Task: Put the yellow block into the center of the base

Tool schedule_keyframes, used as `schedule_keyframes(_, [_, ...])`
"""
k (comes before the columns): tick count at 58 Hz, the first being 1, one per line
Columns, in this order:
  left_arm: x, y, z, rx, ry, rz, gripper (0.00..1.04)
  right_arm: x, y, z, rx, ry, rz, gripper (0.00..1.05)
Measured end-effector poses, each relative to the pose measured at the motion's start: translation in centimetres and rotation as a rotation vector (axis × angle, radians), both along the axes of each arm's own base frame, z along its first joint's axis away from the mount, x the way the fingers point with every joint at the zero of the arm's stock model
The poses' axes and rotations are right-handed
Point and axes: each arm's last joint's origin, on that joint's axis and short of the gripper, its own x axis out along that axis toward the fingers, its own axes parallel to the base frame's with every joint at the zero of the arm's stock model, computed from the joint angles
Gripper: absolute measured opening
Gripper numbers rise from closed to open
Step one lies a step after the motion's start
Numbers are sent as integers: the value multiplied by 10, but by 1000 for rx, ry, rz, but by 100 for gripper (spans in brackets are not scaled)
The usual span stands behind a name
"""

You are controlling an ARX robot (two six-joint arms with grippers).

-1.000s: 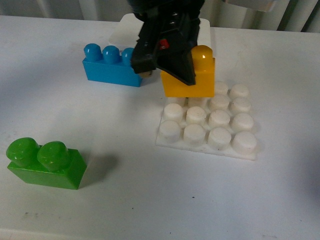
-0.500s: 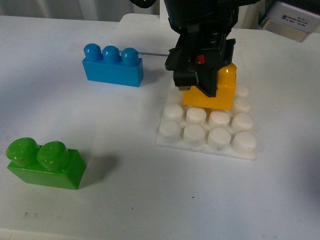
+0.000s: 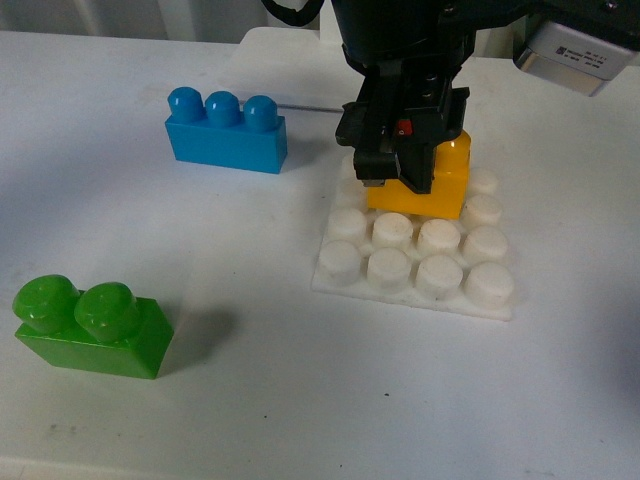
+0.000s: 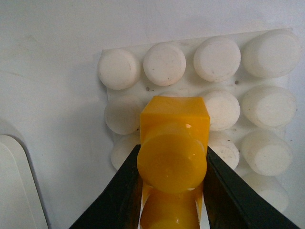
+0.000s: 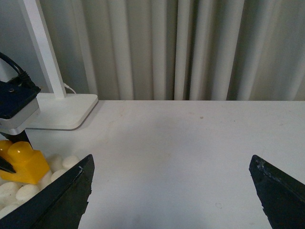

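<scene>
Yellow block (image 3: 450, 180), pinched in the left hand (image 3: 395, 183), needed a straight, level press (no tilt) into the base (image 3: 400, 296) center.

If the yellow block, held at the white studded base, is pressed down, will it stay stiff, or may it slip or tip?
Probably stiff: the yellow block shows straight edges under the left end effector's squeeze. Its glossy surface may slip somewhat between the fingers. Being squat, it seems unlikely to tip on the base.
</scene>
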Motion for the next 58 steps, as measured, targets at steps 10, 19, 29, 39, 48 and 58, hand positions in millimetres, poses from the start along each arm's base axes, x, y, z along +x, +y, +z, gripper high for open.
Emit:
schedule_keyframes(10, [1, -2, -3, -1, -9, 4, 31, 0, 0, 0, 0, 0, 0, 96])
schedule_keyframes(19, [2, -4, -7, 2, -3, 7, 31, 0, 0, 0, 0, 0, 0, 96])
schedule_keyframes(29, [0, -6, -13, 11, 7, 9, 31, 0, 0, 0, 0, 0, 0, 96])
schedule_keyframes(39, [-2, -7, -19, 17, 14, 4, 31, 0, 0, 0, 0, 0, 0, 96])
schedule_keyframes(48, [-2, -8, -20, 13, -5, 6, 31, 0, 0, 0, 0, 0, 0, 96])
schedule_keyframes(58, [0, -6, -17, 18, -37, 25, 48, 0, 0, 0, 0, 0, 0, 96])
